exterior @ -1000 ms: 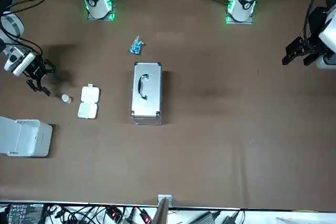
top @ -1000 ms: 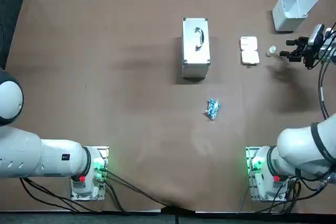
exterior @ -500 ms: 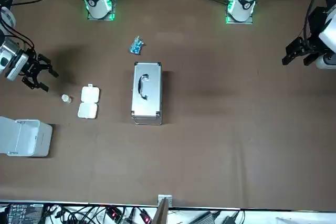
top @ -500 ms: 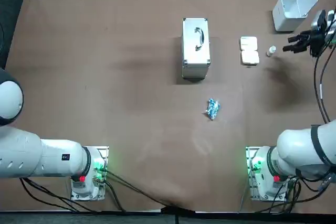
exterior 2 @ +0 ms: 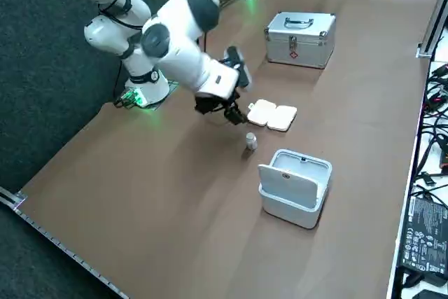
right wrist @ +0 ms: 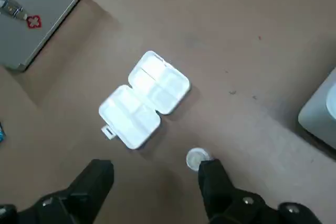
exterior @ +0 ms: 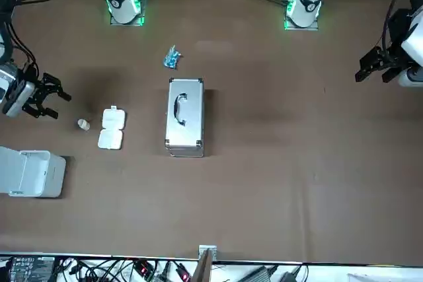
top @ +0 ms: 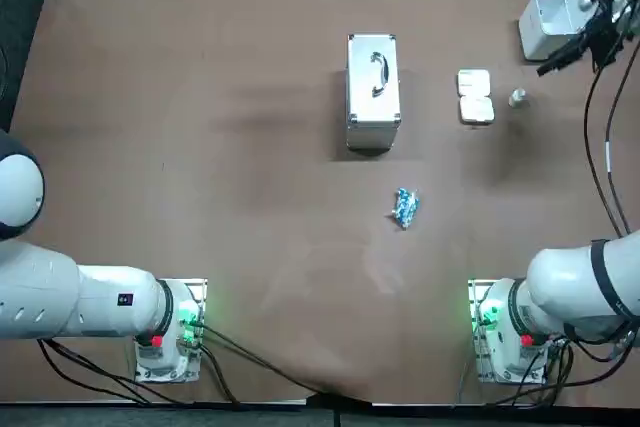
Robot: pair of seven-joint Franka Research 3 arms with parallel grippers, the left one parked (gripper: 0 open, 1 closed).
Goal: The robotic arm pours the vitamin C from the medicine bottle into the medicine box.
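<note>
Lower your wide-open, empty end effector (right wrist: 156,166) squarely around the upright medicine bottle (top: 517,97), upper right in the top view, beside the medicine box (top: 476,96).

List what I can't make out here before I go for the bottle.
- Bottle: capped or open, full or empty. It is too small in the top, front and side views, and the wrist view shows only its pale top.
- Box: whether tablets lie in its compartments. Too small in every view but the wrist view, and not clear there either.
- Right gripper: open near the bottle in the wrist view. Too small in the top view to tell its fingers apart.
- Bin: cut off by the wrist view's edge.
</note>
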